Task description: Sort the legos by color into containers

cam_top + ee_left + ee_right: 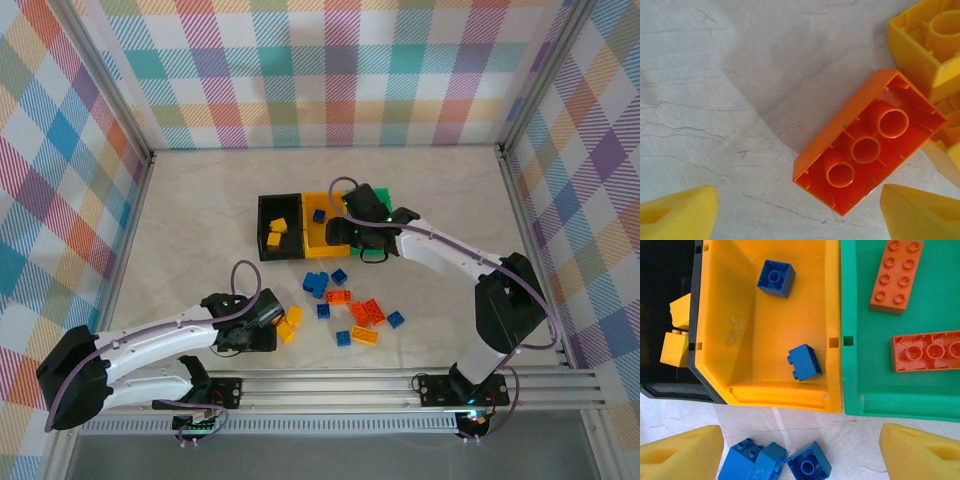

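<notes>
My left gripper hangs open over an upside-down orange lego that lies by its right finger; a yellow lego lies beyond it. My right gripper is open at the near edge of the containers, above the yellow-orange one. The black container holds yellow legos. Two blue legos lie in the yellow-orange container, and two orange ones in the green container. From above, the left gripper is near the front and the right gripper is at the bins.
Loose blue legos and orange legos are scattered on the table between the bins and the front rail. Yellow legos lie beside the left gripper. Checked walls close the table on three sides.
</notes>
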`<state>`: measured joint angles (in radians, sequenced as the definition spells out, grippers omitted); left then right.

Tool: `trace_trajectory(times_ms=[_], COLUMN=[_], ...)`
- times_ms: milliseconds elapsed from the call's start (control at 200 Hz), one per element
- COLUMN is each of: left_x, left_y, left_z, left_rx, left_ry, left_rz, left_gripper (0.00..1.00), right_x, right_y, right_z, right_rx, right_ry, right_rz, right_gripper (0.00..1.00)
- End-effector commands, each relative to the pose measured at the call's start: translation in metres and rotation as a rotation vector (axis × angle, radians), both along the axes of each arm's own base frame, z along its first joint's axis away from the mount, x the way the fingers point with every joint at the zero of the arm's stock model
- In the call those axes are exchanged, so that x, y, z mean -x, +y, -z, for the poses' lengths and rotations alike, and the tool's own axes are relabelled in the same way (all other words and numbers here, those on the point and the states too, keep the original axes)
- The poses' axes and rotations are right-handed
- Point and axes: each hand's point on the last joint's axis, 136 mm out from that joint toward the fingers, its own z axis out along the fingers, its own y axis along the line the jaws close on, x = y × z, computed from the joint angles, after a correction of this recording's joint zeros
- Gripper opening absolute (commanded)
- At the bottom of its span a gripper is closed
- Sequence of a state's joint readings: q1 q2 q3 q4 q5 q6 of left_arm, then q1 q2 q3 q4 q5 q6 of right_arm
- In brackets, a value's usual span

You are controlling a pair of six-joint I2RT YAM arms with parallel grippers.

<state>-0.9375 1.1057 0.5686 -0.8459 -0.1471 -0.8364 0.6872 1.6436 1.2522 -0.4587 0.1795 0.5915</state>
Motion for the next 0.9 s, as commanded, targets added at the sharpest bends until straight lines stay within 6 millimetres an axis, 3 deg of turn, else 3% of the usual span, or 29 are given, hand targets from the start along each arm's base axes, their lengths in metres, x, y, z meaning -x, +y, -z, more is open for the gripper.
trace_trajectory(times_ms=[0,105,315,600,760,895], left_x=[-0.005,-0.016,-0.035,-0.029,-0.031,-0.041], left_y=[-0.011,-0.019,-0.030,-0.025,-0.028,-0.037], left_z=[0.002,0.007,0.014,0.021,0.002,-0.027], left_rx=[0.004,-0.032,-0.054,-0.046,0.002,0.047], left_ry=[-0.004,-0.003,-0.004,0.023,-0.014,-0.072], left_rz=[0.040,0.074,0.107,0.091,0.079,0.086], left_gripper=[0.87,0.87,0.78,0.51,0.40,0.33], right_x=[-0.001,-0.001,0.001,0.005,0.007,0.011], right_y=[-0.002,-0.004,-0.011,-0.017,-0.021,-0.030], right_z=[-0.012,-0.014,-0.020,-0.022,-0.022,-0.023], right_rx=[-0.020,-0.018,-0.013,-0.008,-0.009,-0.004], right_ry=[-0.033,-0.039,-0.055,-0.061,-0.060,-0.065], right_rz=[0.024,0.030,0.041,0.050,0.064,0.086], right_gripper=[0.82,0.82,0.83,0.83,0.83,0.84])
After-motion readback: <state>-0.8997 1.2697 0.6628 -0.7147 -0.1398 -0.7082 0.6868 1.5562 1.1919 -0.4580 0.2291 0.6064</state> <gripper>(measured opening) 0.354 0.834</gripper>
